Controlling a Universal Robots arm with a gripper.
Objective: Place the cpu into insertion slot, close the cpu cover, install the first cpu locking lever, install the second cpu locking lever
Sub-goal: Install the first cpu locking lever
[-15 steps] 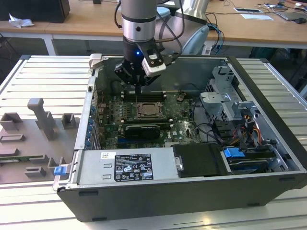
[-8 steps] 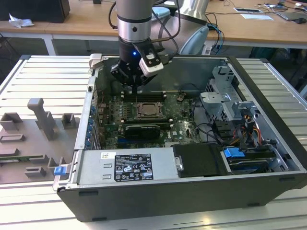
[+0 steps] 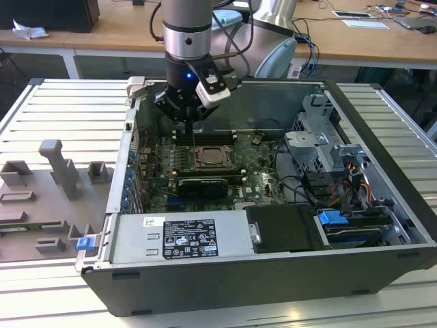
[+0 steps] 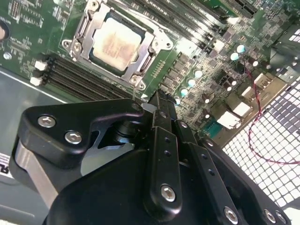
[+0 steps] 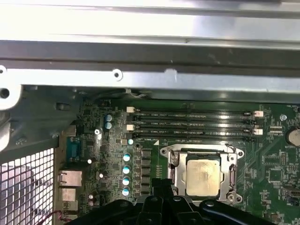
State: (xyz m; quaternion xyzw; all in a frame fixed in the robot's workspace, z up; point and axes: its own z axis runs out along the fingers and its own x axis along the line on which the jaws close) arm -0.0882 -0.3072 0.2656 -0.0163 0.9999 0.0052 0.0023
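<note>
Nearest the lens in the second wrist view is the black body of the gripper (image 4: 157,99), with its screw heads showing. Its tip is aimed at the green motherboard (image 4: 201,61). The gripper is shut, and it has hold of nothing.

In the exterior view the arm (image 3: 186,27) comes straight down from the upper centre of the frame into the open computer case (image 3: 273,273). The wrist is vertical and the gripper (image 3: 186,117) faces down, above the board.

In both wrist views the cpu (image 5: 202,174) lies flat in the insertion slot (image 5: 182,165), pale face up. The cpu cover (image 5: 201,152) is down around it. The chip is square, so it has no long axis. Its edges run parallel to the memory slots (image 5: 192,124) just beside it. In the exterior view the cpu (image 3: 207,157) sits centre frame, just below the gripper and toward the exterior view's right.
</note>
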